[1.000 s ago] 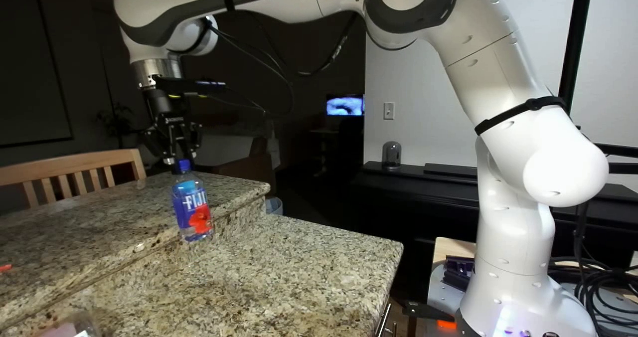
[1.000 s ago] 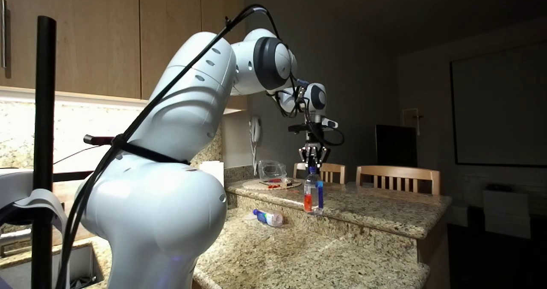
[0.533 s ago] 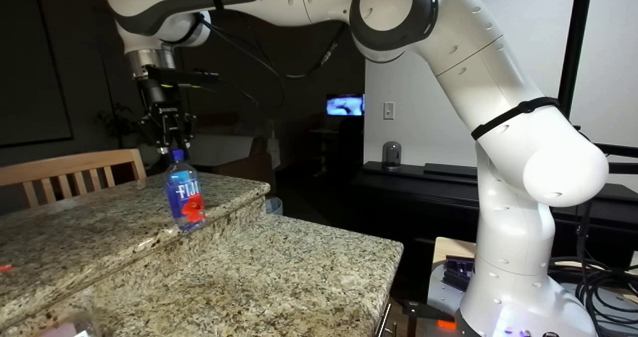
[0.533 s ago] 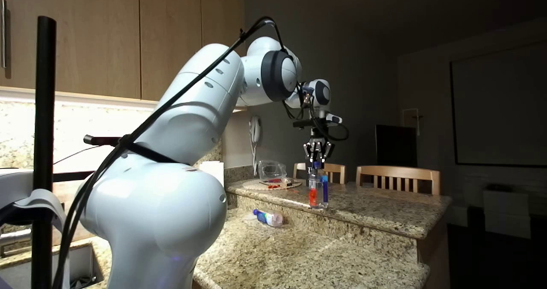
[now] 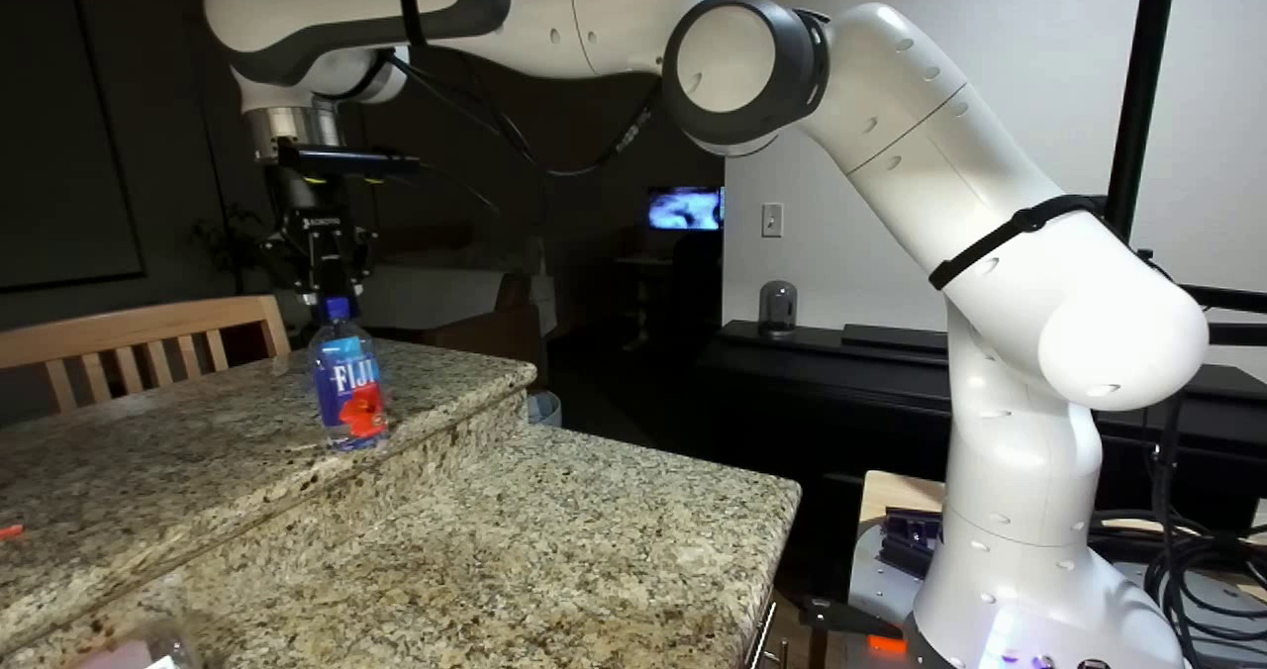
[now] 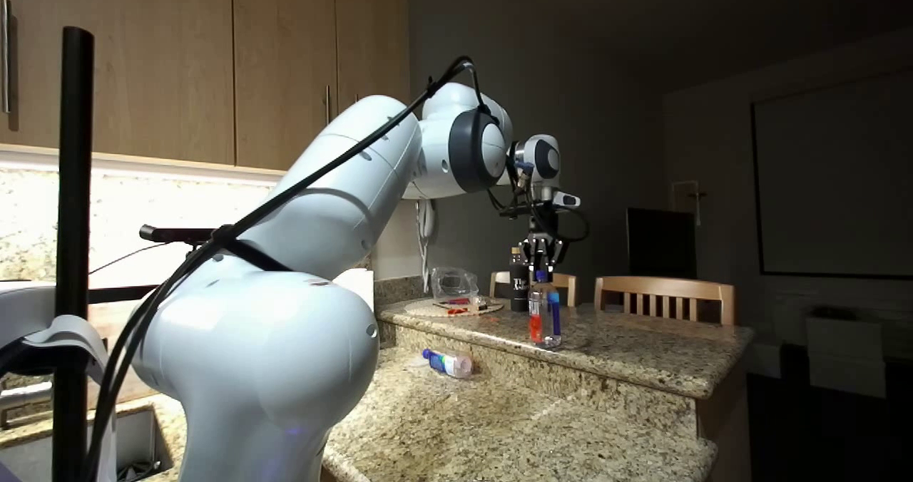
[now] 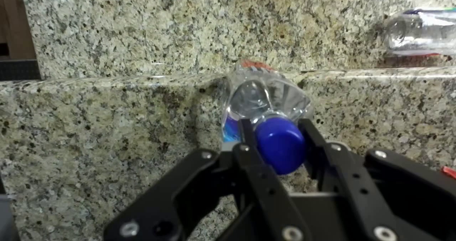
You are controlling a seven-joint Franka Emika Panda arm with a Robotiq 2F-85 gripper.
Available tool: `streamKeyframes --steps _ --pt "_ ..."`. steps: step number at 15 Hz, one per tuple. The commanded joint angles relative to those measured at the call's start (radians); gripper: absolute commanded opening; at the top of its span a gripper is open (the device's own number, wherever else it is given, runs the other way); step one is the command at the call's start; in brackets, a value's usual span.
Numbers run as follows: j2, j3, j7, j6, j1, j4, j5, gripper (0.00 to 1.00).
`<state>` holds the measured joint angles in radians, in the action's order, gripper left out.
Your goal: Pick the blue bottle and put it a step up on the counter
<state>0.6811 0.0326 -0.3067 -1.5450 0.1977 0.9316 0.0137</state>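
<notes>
Pincer (image 7: 275, 127) has the blue bottle (image 5: 348, 387) clamped snug by its cap (image 7: 280, 144), dark bottle (image 6: 520, 286) behind it in an exterior view, clear bottle (image 6: 448, 363) just lying on the lower worktop (image 6: 499, 432).

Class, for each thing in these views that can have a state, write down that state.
Blue bottle: capped, roughly upright; whether it touches the upper counter, unclear
Hand: closed on that bottle's top
Second clear bottle: capped, lying on its side
Dark bottle: upright
Cupboard doors: shut
Distant screen: lit
</notes>
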Motion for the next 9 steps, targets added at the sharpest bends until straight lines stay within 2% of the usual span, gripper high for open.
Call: streamKeyframes --steps 1,5,6,7,9 --pt "0.060 -0.010 -0.047 0.027 -0.001 -0.109 -0.007 0.16" --pt "0.107 -0.014 -0.069 0.033 -0.001 -0.176 -0.011 0.15" --pt "0.116 -0.013 -0.074 0.035 -0.001 -0.189 -0.012 0.60" --pt "0.122 -0.013 -0.079 0.036 -0.001 -0.200 -0.012 0.60" --pt "0.136 -0.013 -0.090 0.039 -0.002 -0.220 -0.012 0.72"
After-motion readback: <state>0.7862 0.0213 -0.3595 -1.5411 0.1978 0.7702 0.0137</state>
